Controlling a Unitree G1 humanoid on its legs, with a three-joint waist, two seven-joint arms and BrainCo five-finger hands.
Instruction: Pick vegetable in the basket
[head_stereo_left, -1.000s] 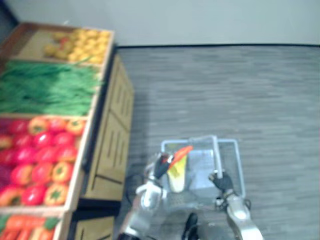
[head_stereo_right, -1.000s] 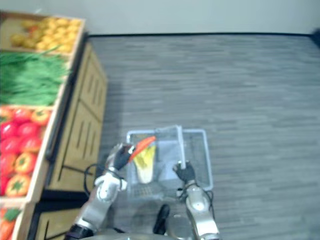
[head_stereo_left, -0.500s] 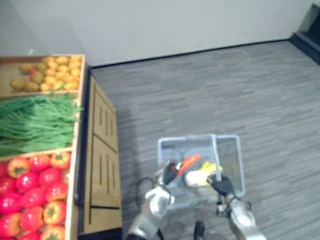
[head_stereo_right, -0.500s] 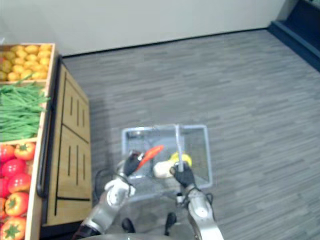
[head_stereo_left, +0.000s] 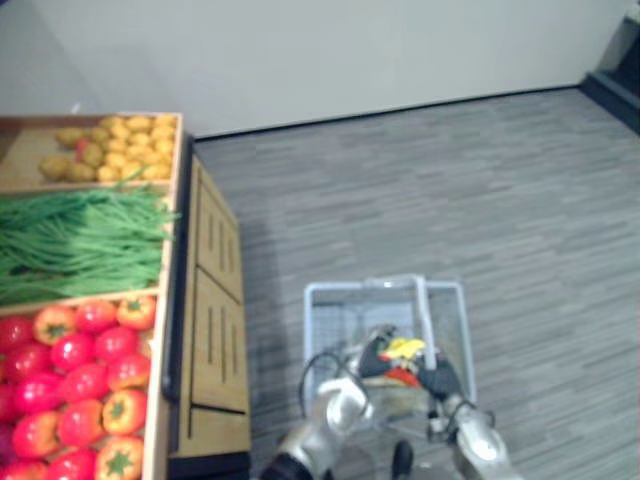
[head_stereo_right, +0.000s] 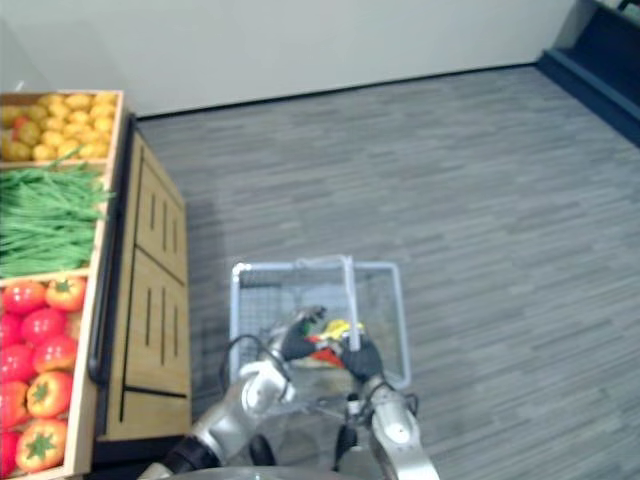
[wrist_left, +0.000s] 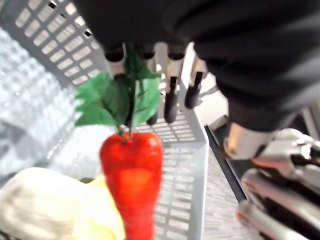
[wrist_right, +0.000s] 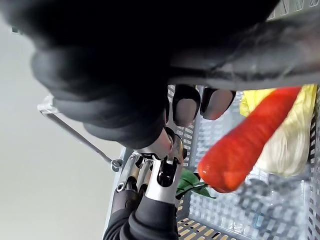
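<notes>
A grey wire basket (head_stereo_left: 318, 300) hangs low in front of me, and my right hand (head_stereo_left: 441, 381) is shut on its handle (head_stereo_left: 426, 308). My left hand (head_stereo_left: 374, 357) reaches in over the basket's near side with its fingers (wrist_left: 170, 102) straight and open. Just past them lies an orange-red carrot (wrist_left: 132, 185) with green leaves (wrist_left: 116, 97). It is free of the hand and rests against a pale yellow leafy vegetable (wrist_left: 50, 207) in the basket. The right wrist view shows the carrot (wrist_right: 245, 145) inside the mesh wall, next to the yellow vegetable (wrist_right: 287, 145).
A wooden produce stand (head_stereo_left: 210, 300) runs along my left. Its bins hold small yellow produce (head_stereo_left: 115, 145), green beans (head_stereo_left: 80, 240) and red and orange tomatoes (head_stereo_left: 80, 370). Grey plank floor (head_stereo_left: 480, 200) stretches ahead to a pale wall, with a dark step (head_stereo_left: 615, 80) at the far right.
My left hand has moved further into the basket and opened, and the carrot has left its fingers and now lies inside. The right hand keeps its grip. The camera has shifted.
</notes>
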